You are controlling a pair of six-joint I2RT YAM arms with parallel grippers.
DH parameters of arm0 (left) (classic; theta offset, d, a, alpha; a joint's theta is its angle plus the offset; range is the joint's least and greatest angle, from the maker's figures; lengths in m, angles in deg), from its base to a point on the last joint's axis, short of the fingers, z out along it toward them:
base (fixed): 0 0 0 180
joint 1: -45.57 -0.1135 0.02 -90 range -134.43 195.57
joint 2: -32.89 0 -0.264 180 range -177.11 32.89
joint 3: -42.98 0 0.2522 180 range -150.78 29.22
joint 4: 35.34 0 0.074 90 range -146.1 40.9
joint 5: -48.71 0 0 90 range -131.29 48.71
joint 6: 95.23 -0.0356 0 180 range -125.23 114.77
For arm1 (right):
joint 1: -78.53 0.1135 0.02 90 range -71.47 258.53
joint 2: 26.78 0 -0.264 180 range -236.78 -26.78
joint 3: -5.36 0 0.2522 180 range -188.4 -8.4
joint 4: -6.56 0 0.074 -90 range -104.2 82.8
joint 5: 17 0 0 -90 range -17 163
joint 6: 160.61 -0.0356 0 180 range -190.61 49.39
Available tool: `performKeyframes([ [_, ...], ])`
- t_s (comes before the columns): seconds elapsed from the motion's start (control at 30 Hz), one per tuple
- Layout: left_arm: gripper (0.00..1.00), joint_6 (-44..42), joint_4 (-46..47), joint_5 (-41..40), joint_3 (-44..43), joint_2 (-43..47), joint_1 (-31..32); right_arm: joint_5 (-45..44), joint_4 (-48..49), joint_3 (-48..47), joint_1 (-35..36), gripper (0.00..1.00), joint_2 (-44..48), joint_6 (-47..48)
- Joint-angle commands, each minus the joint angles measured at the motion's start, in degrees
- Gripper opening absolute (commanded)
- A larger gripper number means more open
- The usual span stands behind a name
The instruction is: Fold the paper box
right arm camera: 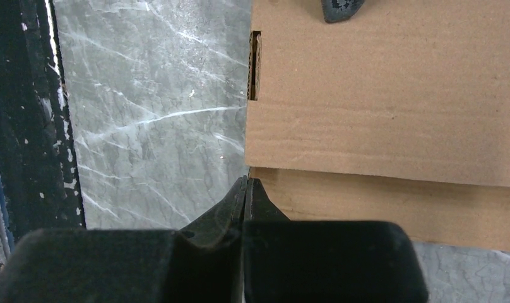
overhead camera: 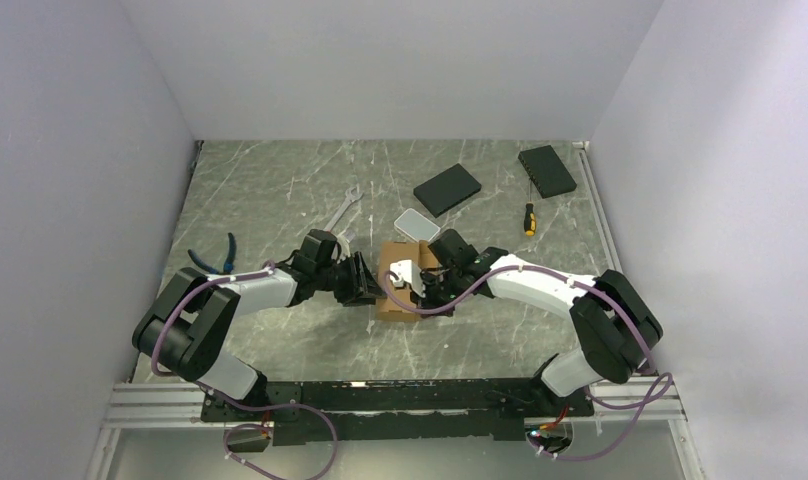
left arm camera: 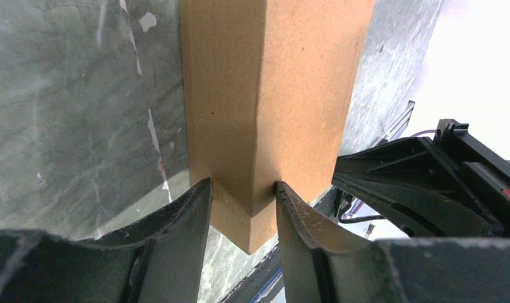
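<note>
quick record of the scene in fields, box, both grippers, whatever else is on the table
box: brown cardboard, partly folded, middle of the table, between the arms
left gripper: shut on a folded edge of the box
right gripper: shut, tips at the box's edge, nothing seen between them
far side: two black slabs, white case, screwdriver
left side: wrench, pliers

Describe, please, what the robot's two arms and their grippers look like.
Both the left arm and right arm have white links between bulky black joints, with purple cables running alongside. The left gripper and right gripper have black, tapering, scuffed fingers.
</note>
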Motion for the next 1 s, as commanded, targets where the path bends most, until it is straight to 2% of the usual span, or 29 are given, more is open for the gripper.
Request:
performKeyframes([
  [0.0,0.46,-1.40,-1.56,-0.83,0.14,-1.06,-0.01,1.00,-0.02,-3.33,0.38,0.09,0.18,0.50],
  [0.1,0.47,-2.18,-3.06,-1.25,0.05,-0.14,-0.01,3.22,-5.47,-5.02,-2.10,0.30,2.96,4.83],
  [0.23,0.48,-4.20,-5.80,-1.66,-0.91,0.34,-0.17,8.69,-8.44,-4.94,-9.48,0.45,9.29,6.87],
  [0.3,0.48,-5.26,-6.73,-1.76,-1.81,0.15,-0.34,8.25,-3.26,-3.81,-13.50,0.48,11.67,1.60],
  [0.4,0.49,-6.50,-9.44,-1.34,-3.08,0.06,-0.54,1.94,7.49,-0.94,-18.53,0.50,12.43,-9.79],
  [0.53,0.57,-7.28,-11.38,-2.01,-4.40,2.59,-0.54,-3.28,14.60,-0.26,-21.34,0.42,8.45,-18.83],
  [0.7,0.63,-7.24,-15.56,-7.57,-5.24,12.41,-0.54,-1.99,20.69,-2.80,-21.36,0.22,3.01,-22.08],
  [0.8,0.59,-5.71,-18.24,-11.18,-3.46,19.75,-0.54,1.73,19.53,-7.77,-21.34,0.13,-1.79,-21.06],
  [0.9,0.47,-2.89,-19.49,-12.10,0.96,26.35,-0.54,3.05,19.44,-12.86,-21.11,0.09,-6.87,-20.86],
  [0.97,0.43,-1.93,-20.92,-12.13,3.33,28.83,-0.54,3.98,18.57,-16.06,-20.85,0.09,-10.21,-20.24],
])
